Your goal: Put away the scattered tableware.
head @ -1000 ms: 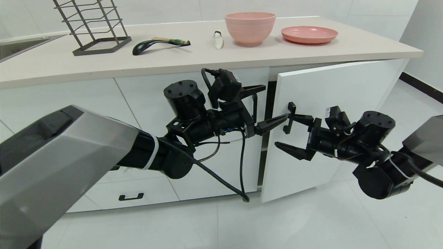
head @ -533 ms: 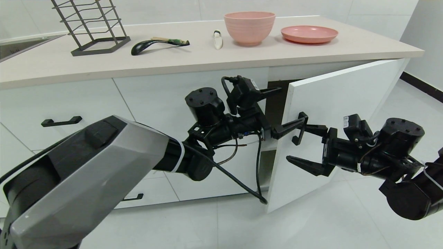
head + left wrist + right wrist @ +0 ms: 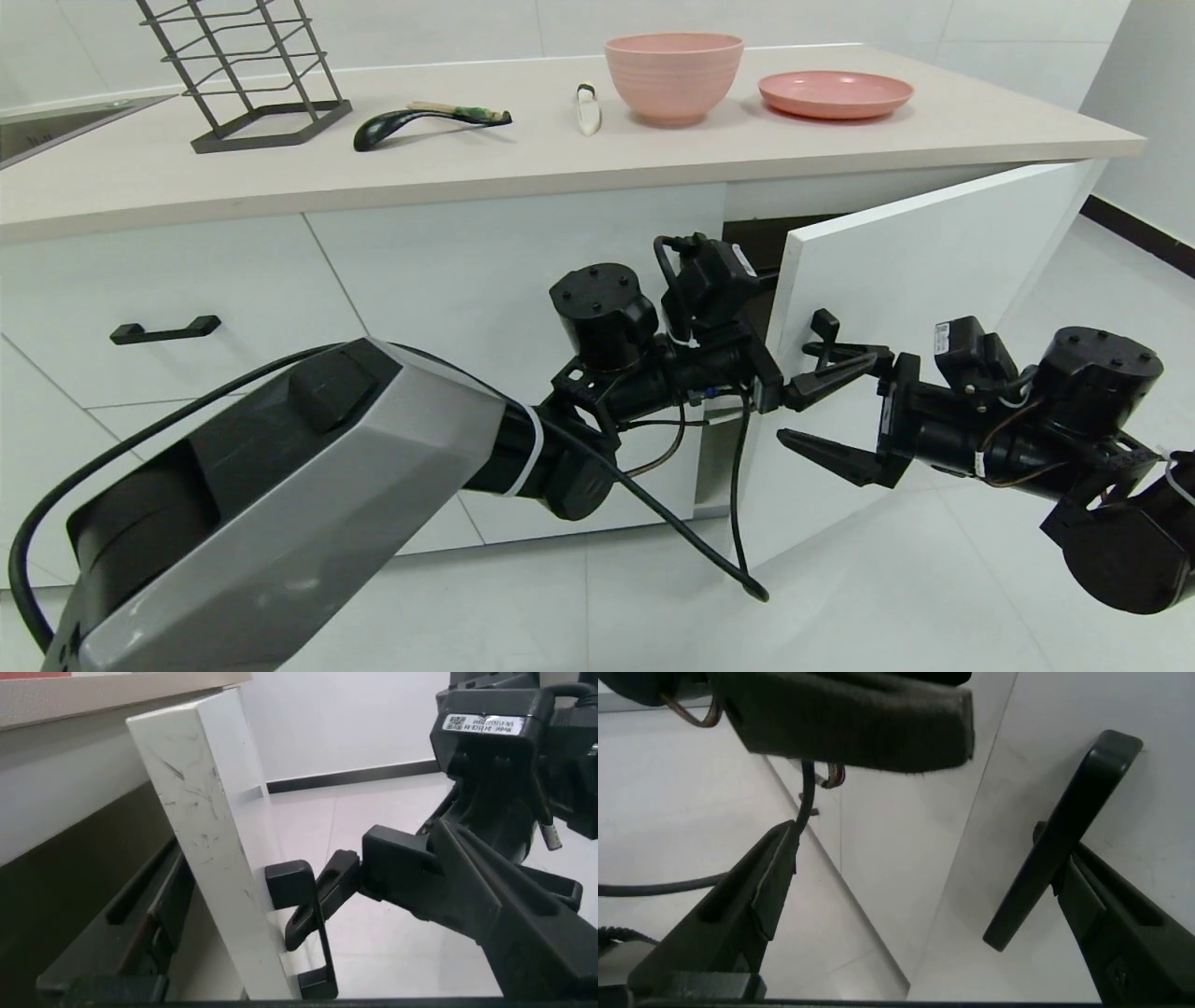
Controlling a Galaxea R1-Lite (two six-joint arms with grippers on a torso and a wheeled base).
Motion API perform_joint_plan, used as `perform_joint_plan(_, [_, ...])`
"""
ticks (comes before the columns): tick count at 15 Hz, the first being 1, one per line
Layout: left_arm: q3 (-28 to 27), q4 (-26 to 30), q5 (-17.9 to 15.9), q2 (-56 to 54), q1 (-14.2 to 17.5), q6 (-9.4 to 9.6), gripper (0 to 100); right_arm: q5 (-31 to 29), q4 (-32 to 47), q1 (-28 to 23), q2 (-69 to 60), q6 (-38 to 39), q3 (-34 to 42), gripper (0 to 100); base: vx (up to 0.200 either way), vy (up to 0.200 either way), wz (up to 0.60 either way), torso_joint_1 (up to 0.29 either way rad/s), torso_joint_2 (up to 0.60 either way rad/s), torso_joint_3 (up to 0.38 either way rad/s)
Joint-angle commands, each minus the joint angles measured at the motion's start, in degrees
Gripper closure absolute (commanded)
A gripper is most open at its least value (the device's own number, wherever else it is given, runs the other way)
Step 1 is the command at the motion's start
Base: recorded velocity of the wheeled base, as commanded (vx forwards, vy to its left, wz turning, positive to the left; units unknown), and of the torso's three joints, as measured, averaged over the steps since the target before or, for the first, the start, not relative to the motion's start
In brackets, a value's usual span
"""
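Below the table, our right tool is wide, one finger hooked behind the handle of the half-open door. Our left tool, also wide, straddles the door edge. Bowl, plate and spoon lie on the table. We fear the crowded tools may collide, or the hook may slip off.

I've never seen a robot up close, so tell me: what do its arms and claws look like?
The left arm has an angular silver-grey shell, then black round joints with loose black cables and a white tie. The left gripper and right gripper are black, each with two tapered fingers.
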Motion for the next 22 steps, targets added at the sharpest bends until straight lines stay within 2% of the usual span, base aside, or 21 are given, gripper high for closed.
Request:
perform_joint_plan(1, [0.02, 0.04, -0.14, 0.34, -1.20, 0.01, 0, -1.54, 0.23, -0.40, 0.60, 0.10, -0.06, 0, 0.000, 0.000, 0.00, 0.000, 0.00, 0.000])
perform_joint_plan(6, [-0.07, 0.13, -0.14, 0.86, -1.37, 0.01, 0, -2.59, 0.32, -4.00, 1.48, 0.10, -0.24, 0, 0.000, 0.000, 0.00, 0.000, 0.00, 0.000])
perform_joint_plan(9, [-2.97, 0.40, -0.32, 1.48, -1.37, -0.08, 0, -3.03, 0.32, -5.58, 2.01, 0.10, -0.15, 0, 0.000, 0.000, 0.00, 0.000, 0.00, 0.000])
perform_joint_plan(11, [-4.47, 0.75, -0.32, 2.44, -1.37, -1.22, 0, -3.03, 0.32, -5.58, 2.19, 0.10, -0.06, 0, 0.000, 0.000, 0.00, 0.000, 0.00, 0.000])
perform_joint_plan(15, [-6.40, 1.10, -0.32, 4.47, -1.55, -1.22, 0, -3.21, 0.32, -6.29, 0.08, 0.10, 1.61, 0, 0.000, 0.000, 0.00, 0.000, 0.00, 0.000])
perform_joint_plan(17, [-6.40, 1.01, -0.14, 4.29, -1.55, -1.22, 0, -3.47, 0.32, -6.64, -3.97, 0.27, 4.68, 0, 0.000, 0.000, 0.00, 0.000, 0.00, 0.000])
perform_joint_plan(19, [-6.40, 1.10, 0.39, 4.20, -1.55, -1.31, 0, -6.20, 0.50, -7.34, -8.71, 0.45, 9.08, 0, 0.000, 0.000, 0.00, 0.000, 0.00, 0.000])
perform_joint_plan(20, [-6.31, 1.10, 2.32, 4.11, -1.81, -1.92, 0, -7.52, 1.02, -7.34, -13.90, 0.45, 14.70, 0, 0.000, 0.000, 0.00, 0.000, 0.00, 0.000])
perform_joint_plan(22, [-6.40, 0.75, 4.96, 4.11, -2.34, -5.18, 0, -8.13, 1.20, -8.66, -21.81, 0.45, 22.44, 0, 0.000, 0.000, 0.00, 0.000, 0.00, 0.000])
